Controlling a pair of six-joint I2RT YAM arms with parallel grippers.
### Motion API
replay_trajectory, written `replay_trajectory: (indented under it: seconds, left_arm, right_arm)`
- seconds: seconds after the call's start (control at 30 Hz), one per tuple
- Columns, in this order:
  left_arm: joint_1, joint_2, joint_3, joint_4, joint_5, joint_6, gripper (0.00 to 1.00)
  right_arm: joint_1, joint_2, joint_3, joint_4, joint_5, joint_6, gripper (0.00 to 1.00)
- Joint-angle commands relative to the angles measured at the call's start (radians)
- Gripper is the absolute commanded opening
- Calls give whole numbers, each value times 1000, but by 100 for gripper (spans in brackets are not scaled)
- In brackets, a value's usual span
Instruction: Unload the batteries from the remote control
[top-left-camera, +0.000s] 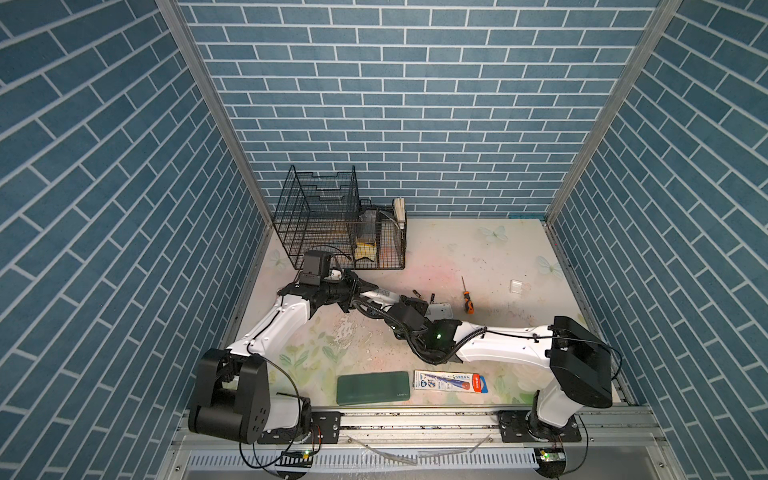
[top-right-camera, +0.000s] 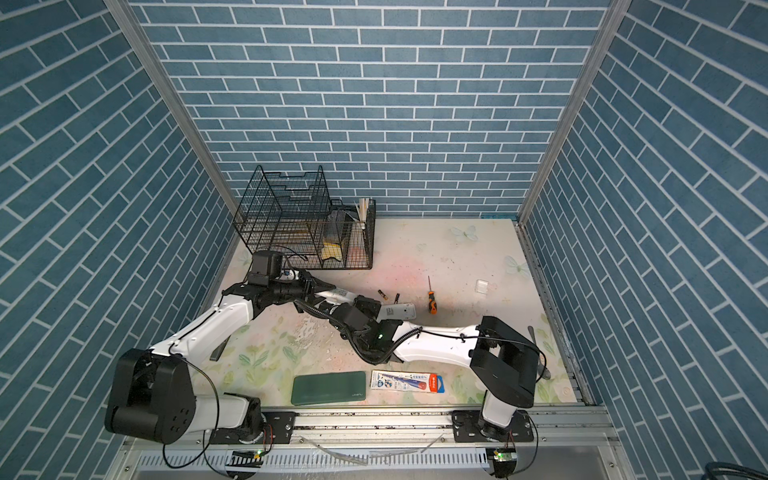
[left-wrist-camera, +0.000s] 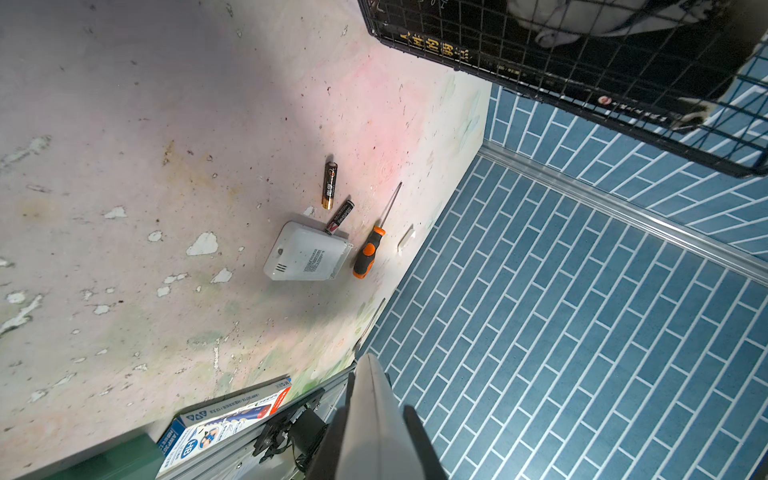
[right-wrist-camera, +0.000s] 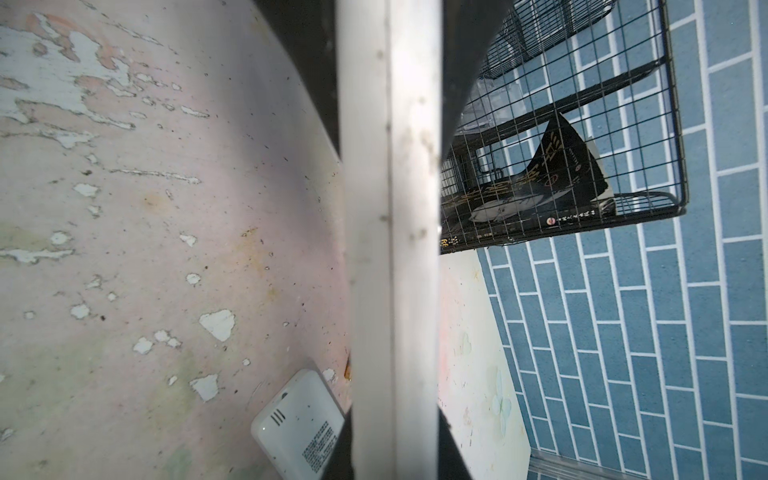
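**White remote clamped by both grippers, two batteries loose on the table**

White and slim, the remote control (top-left-camera: 379, 296) sits between the two arms, left of centre in both top views. The left gripper (top-left-camera: 367, 287) has closed on one end. In the left wrist view its dark fingers (left-wrist-camera: 419, 440) press the pale body from either side. The right gripper (top-left-camera: 398, 301) grips the other end the same way, jaws narrow against the remote's flanks in the right wrist view.

Two batteries (left-wrist-camera: 329, 185) lie flat on the table (top-left-camera: 478, 249) just right of the grippers, both black with gold ends. One lies free, and the other rests with an end at the edge of a white boxy device (left-wrist-camera: 307, 253). Whether more sit inside the remote cannot be told — its open side is hidden.

An orange-handled screwdriver (left-wrist-camera: 368, 253) lies just beside the device, with a small white piece (left-wrist-camera: 406, 239) a little beyond it. A black wire rack (top-left-camera: 316, 224) stands at the back left. A green case (top-left-camera: 373, 387) and a pen packet (top-left-camera: 451, 381) lie side by side along the front edge — well apart from the batteries.
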Motion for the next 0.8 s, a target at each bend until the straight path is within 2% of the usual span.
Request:
replay_trajectory:
  seconds: [0.0,0.17,0.33,0.53,0.63,0.77]
  left_arm:
    - [12,4,8,8,-20,43,0]
    - [15,4,13,13,-19,49,0]
    - [31,6,19,48,-19,42,0]
    - [46,24,-10,213,-14,-52,0]
    - [48,37,-33,331,-21,-102,0]
    - [48,49,-63,447,-47,-97,0]
  right_arm:
    - [4,-59,-25,49,30,25,0]
    - [4,-59,-28,57,52,21,1]
    - [4,-77,-50,57,62,24,22]
    - [8,-114,-76,22,61,67,44]
    - [20,-137,-87,-18,58,106,47]
    - [30,-205,-105,-119,9,235,48]
